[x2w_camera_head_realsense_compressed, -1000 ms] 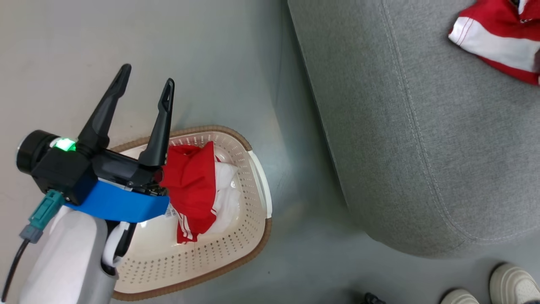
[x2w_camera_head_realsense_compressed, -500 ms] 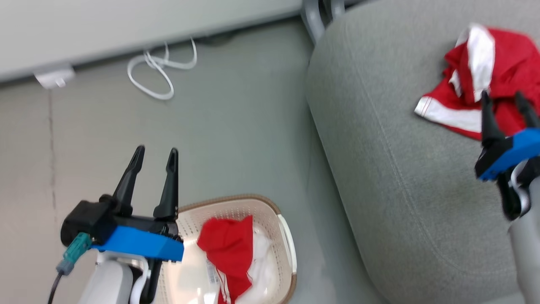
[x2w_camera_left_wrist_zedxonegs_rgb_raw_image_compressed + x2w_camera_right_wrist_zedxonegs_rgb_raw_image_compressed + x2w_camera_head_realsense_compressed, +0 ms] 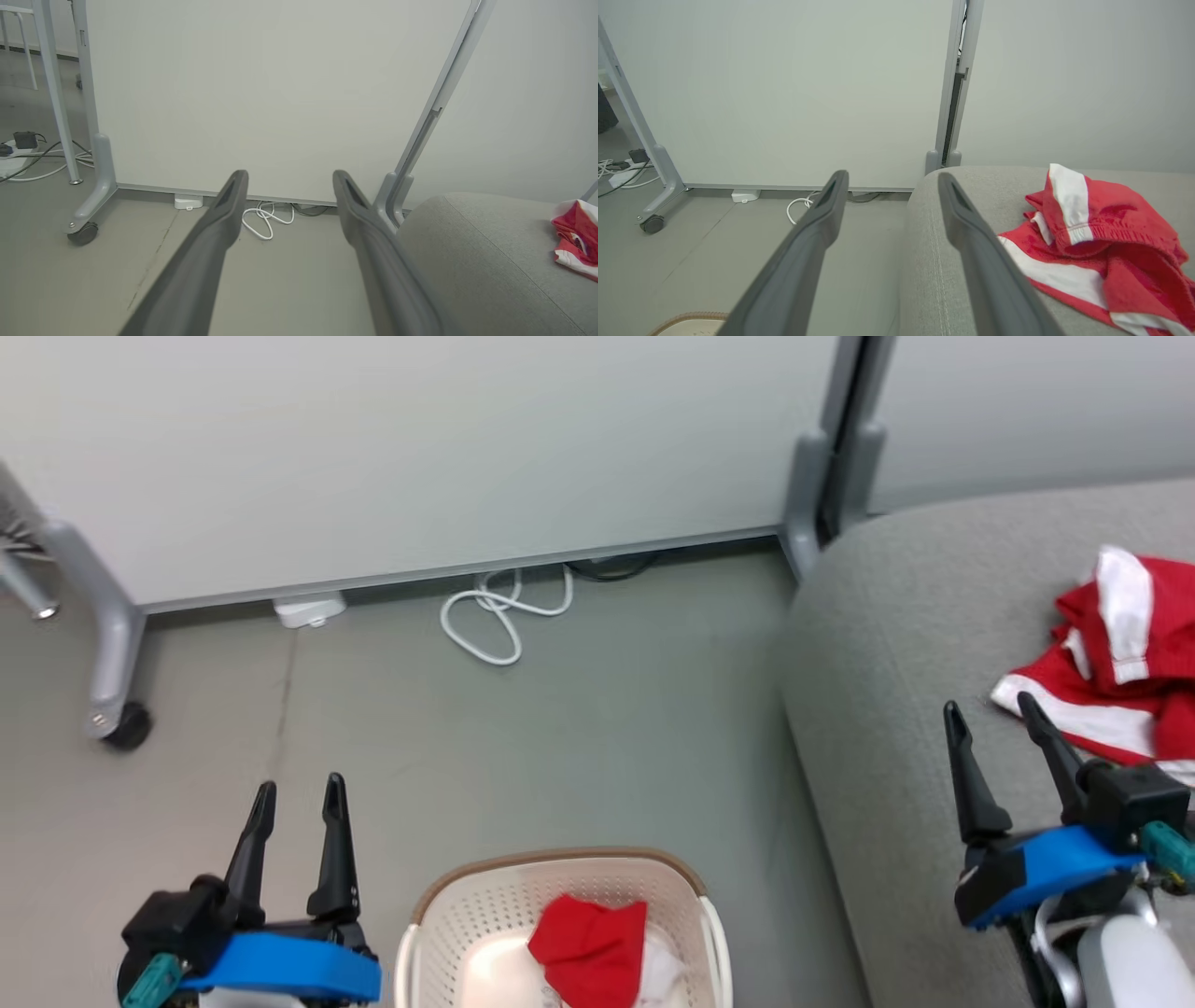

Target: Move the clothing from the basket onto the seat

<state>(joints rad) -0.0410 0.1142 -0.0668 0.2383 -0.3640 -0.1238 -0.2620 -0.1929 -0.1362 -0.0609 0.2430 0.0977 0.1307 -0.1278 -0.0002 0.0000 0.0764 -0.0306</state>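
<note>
One red garment [image 3: 590, 952] lies in the basket [image 3: 560, 854] at six o'clock of our head view. More red-and-white clothing [image 3: 1120, 663] already rests on the grey seat [image 3: 887, 709] at three o'clock. Our left gripper [image 3: 301, 784], at seven o'clock beside the basket, and our right gripper [image 3: 990, 705], at four o'clock over the seat, both stand spread and empty, likely ready for another pick.
</note>
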